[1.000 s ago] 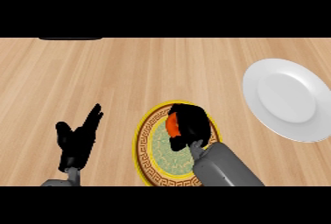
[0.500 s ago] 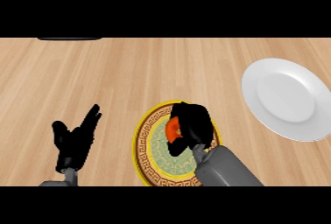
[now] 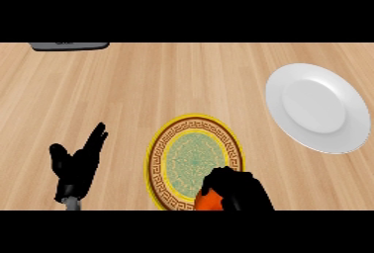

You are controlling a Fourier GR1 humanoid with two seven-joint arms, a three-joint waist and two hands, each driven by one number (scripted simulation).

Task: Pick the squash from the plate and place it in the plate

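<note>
An orange squash shows at the lower edge of the head view, with my right hand curled round it. Hand and squash sit over the near rim of the patterned plate, which has a yellow edge, a brown key band and a green centre. Most of the squash is hidden by the fingers. A plain white plate lies at the right, well apart from the hand. My left hand rests open at the lower left, fingers up.
A dark grey object pokes in at the counter's far left edge. Bare wooden counter stretches between it and the two plates.
My right hand has drawn back toward the view's lower edge with the squash, uncovering most of the patterned plate. The left hand has barely moved.
</note>
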